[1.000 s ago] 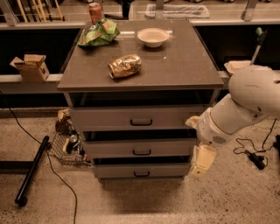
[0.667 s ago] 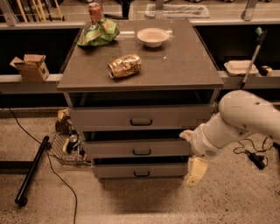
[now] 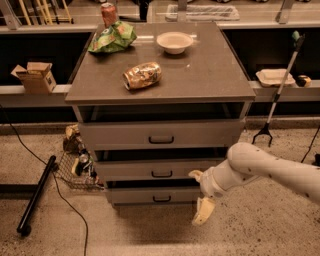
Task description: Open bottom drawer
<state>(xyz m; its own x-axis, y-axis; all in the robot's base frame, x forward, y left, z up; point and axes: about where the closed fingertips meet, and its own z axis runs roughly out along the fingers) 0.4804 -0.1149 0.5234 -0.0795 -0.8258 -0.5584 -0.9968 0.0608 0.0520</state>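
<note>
The bottom drawer (image 3: 135,195) is the lowest grey front of the cabinet, with a small dark bar handle (image 3: 161,199). It looks shut. My gripper (image 3: 199,194) is in front of the drawer's right end, to the right of the handle and apart from it. It is open and empty, with one cream fingertip (image 3: 195,174) up by the middle drawer (image 3: 130,170) and the other finger (image 3: 202,212) below, near the floor. My white arm (image 3: 270,170) comes in from the right.
The cabinet top (image 3: 210,70) holds a crumpled can (image 3: 142,75), a white bowl (image 3: 174,41), a green bag (image 3: 112,37) and a red can (image 3: 108,13). A wire basket (image 3: 75,170) and a black pole (image 3: 35,195) lie left of the cabinet. A reacher tool (image 3: 280,85) leans at the right.
My arm has swung down and to the left, bringing the gripper from beside the cabinet's right edge to in front of the bottom drawer's right end.
</note>
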